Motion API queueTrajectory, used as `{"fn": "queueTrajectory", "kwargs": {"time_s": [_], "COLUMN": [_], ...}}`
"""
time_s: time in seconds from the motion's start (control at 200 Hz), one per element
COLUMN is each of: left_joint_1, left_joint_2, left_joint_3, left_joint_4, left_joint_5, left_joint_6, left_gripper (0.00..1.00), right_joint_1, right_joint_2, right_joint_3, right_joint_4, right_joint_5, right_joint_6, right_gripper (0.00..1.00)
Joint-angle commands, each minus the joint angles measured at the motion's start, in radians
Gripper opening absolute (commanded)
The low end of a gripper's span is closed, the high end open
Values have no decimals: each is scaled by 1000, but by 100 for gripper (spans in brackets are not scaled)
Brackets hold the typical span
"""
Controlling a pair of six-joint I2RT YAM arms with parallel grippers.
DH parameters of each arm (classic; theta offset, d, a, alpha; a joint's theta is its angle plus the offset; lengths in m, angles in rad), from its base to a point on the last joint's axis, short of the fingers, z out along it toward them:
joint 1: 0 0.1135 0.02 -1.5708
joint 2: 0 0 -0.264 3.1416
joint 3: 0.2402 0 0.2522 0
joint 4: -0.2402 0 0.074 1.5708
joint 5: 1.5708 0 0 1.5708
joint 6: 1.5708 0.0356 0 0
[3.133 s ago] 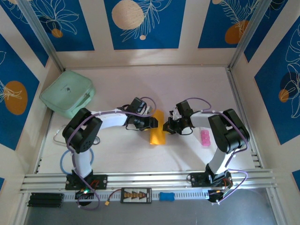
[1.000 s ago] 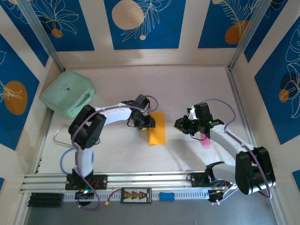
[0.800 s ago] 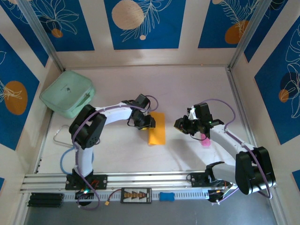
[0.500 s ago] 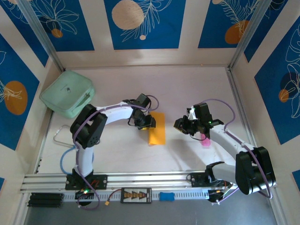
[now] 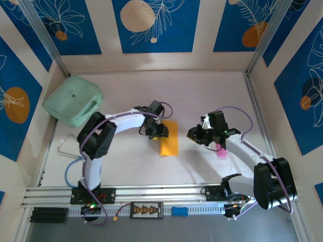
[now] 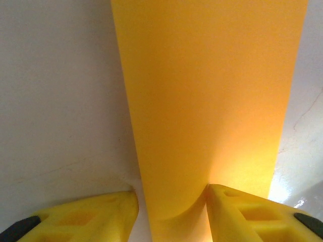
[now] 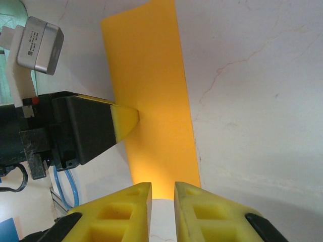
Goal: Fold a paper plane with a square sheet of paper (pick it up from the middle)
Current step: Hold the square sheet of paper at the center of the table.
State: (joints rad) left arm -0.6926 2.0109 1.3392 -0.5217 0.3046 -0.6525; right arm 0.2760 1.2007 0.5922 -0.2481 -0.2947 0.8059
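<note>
At centre of the surface (image 5: 202,96), the square sheet of paper (image 5: 169,143) lies flat, folded into a narrow strip. Left claw (image 5: 161,133) stands spread at its left edge, one fingertip (image 7: 128,121) apparently touching it. Right claw (image 5: 192,135), near the right edge, is almost pressed together and empty.

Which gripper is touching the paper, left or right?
The left gripper: a fingertip rests on the orange paper; the right gripper hangs clear of it.
</note>
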Motion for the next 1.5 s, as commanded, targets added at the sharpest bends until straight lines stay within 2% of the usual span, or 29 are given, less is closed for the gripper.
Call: {"fn": "queueTrajectory", "kwargs": {"time_s": [0.0,0.59,0.875,1.495], "left_joint_1": [7,6,7,5], "left_joint_2": [80,83,87,92], "left_joint_3": [-21,-24,-26,-28], "left_joint_4": [-39,-31,-28,-25], "left_joint_5": [-130,-121,-117,-119], "left_joint_6": [6,3,11,14], "left_gripper": [48,47,47,47], "right_joint_1": [9,14,73,171], "right_joint_2": [3,27,174,459], "right_joint_3": [-3,-7,57,216], "right_joint_4": [-5,30,100,156], "right_joint_5": [-4,-36,-31,-14], "right_joint_6": [5,4,3,-1], "right_gripper": [21,20,8,0]}}
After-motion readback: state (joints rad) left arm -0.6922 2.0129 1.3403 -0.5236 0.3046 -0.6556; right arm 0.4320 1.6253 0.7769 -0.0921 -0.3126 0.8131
